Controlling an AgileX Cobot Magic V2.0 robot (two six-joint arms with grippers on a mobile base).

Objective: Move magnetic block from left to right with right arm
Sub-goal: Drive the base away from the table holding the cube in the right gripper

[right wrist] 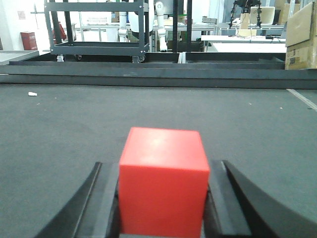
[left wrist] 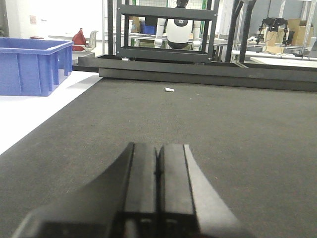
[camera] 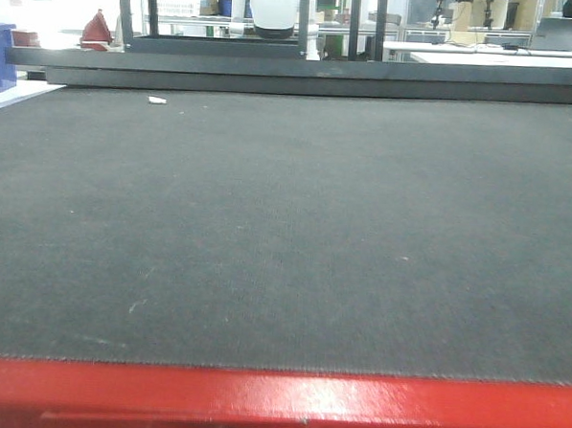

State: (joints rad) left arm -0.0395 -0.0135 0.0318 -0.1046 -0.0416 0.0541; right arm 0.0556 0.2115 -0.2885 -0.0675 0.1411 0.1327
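We see the right gripper (right wrist: 163, 201) clamped squarely on the small bright-red matte cube (right wrist: 163, 178), presumably for carrying it rightward over the dark felt worktop (right wrist: 69, 129), while the unneeded left gripper (left wrist: 157, 183) is clenched empty.

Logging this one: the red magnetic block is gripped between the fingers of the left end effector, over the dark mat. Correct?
Wrong arm. The magnetic block sits between the fingers of the right end effector, over the dark mat, as the right wrist view shows. The left end effector is shut and empty.

Three low, forward-facing views over one shared mat (camera: 285, 224)
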